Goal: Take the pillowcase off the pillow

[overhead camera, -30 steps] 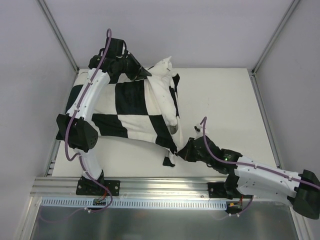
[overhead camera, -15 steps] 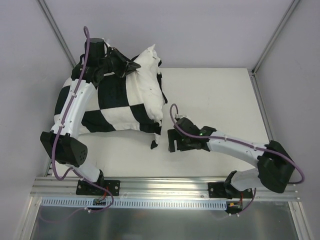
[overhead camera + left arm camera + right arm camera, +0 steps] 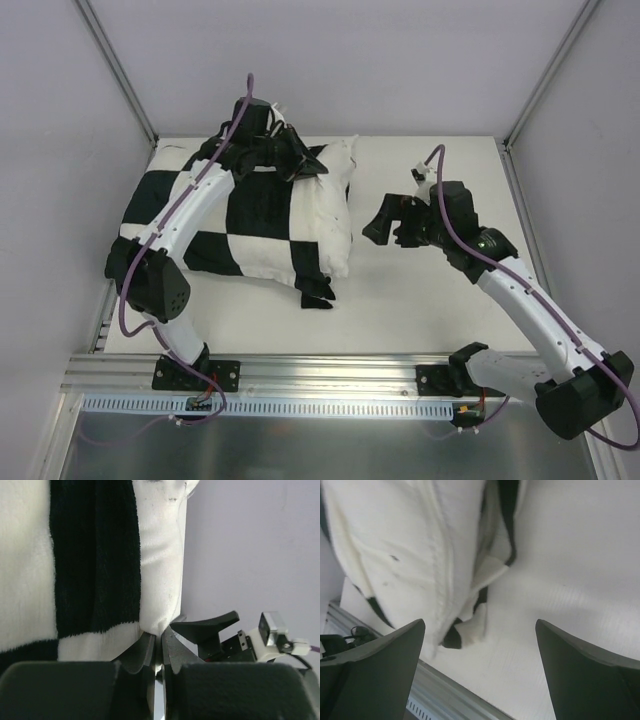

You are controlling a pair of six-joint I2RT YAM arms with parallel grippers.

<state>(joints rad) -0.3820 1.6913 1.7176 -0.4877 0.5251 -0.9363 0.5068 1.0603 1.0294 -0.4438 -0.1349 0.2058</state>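
The plump white stuffed pillow (image 3: 338,205) is over the left half of the white table top (image 3: 450,170), its right end held up by the left gripper. Most of it is inside the black-and-white checkered plush pillowcase (image 3: 235,210); only its right end sticks out of the open mouth. The left gripper (image 3: 303,161) is at the far corner of this bare end, its 2 fingers (image 3: 145,652) pressed together on a fold of white cloth. This seems to be the pillow's own cloth, but the wrist view is too close to be sure. I judge that this pinch anchors the pillow, so the cover can slide off. The right gripper (image 3: 385,222) hovers just beside the bare end, its fingers (image 3: 375,665) spread wide and holding nothing. It is probably ready to take the loose checkered corner (image 3: 318,292) on the near side.
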